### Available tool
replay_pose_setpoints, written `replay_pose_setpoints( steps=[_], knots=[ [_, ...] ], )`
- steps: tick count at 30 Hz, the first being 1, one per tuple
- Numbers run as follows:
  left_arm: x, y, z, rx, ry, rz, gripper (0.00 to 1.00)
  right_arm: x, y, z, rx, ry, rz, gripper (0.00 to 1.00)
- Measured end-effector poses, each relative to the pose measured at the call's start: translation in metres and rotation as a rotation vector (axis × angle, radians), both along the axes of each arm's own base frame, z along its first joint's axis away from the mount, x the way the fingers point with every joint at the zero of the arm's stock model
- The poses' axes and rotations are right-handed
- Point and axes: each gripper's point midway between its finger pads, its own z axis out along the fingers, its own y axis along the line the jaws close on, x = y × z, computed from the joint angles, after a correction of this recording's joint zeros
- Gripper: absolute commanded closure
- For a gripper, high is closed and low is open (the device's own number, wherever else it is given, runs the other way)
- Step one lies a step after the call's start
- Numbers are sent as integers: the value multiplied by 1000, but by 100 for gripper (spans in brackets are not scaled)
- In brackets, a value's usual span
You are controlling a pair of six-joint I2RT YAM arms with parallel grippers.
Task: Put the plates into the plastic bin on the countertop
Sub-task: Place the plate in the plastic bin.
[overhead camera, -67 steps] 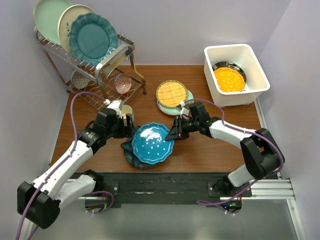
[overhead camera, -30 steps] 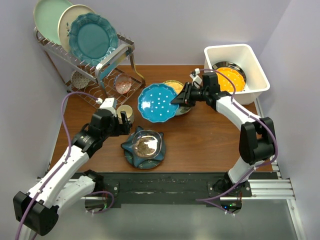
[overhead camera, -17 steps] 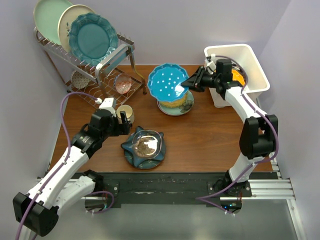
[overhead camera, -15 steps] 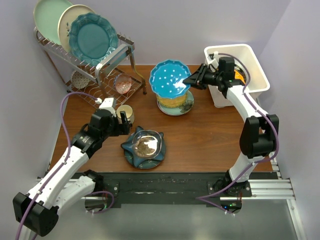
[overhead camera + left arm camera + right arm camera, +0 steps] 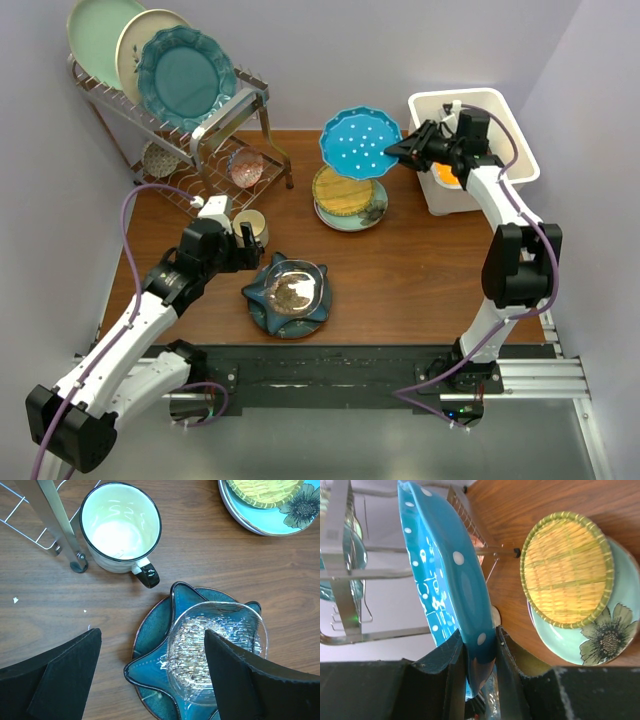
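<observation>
My right gripper point(image 5: 398, 152) is shut on the rim of the blue dotted plate point(image 5: 360, 143) and holds it in the air, tilted, just left of the white plastic bin point(image 5: 505, 178). In the right wrist view the plate point(image 5: 445, 580) stands edge-on between my fingers point(image 5: 455, 665). An orange plate point(image 5: 447, 173) lies in the bin. The yellow lattice plate point(image 5: 345, 190) rests on a pale green flowered plate point(image 5: 371, 212) on the countertop point(image 5: 420, 270). My left gripper point(image 5: 150, 680) is open above a dark teal star-shaped plate point(image 5: 150, 650) that carries a glass dish point(image 5: 215, 650).
A wire rack point(image 5: 200, 140) with upright plates stands at the back left. A cream cup point(image 5: 251, 226) with a black rim stands by its foot, and it shows in the left wrist view point(image 5: 120, 527). Purple walls close in both sides.
My right gripper has lifted the blue dotted plate off the teal stack and carried it up and right to beside the bin. The left arm has pulled back slightly and stayed.
</observation>
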Motion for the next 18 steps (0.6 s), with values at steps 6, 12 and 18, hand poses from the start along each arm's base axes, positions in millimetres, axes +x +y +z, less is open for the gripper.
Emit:
replay_pose_setpoints(
  steps=[6, 12, 18],
  knots=[
    [0, 0, 0, 0, 0, 0, 11, 19, -38, 14, 50, -30, -107, 100],
    [0, 0, 0, 1, 0, 2, 11, 35, -76, 23, 89, -64, -217, 100],
    [0, 1, 0, 2, 0, 3, 11, 37, -97, 12, 114, -35, -279, 100]
  ],
)
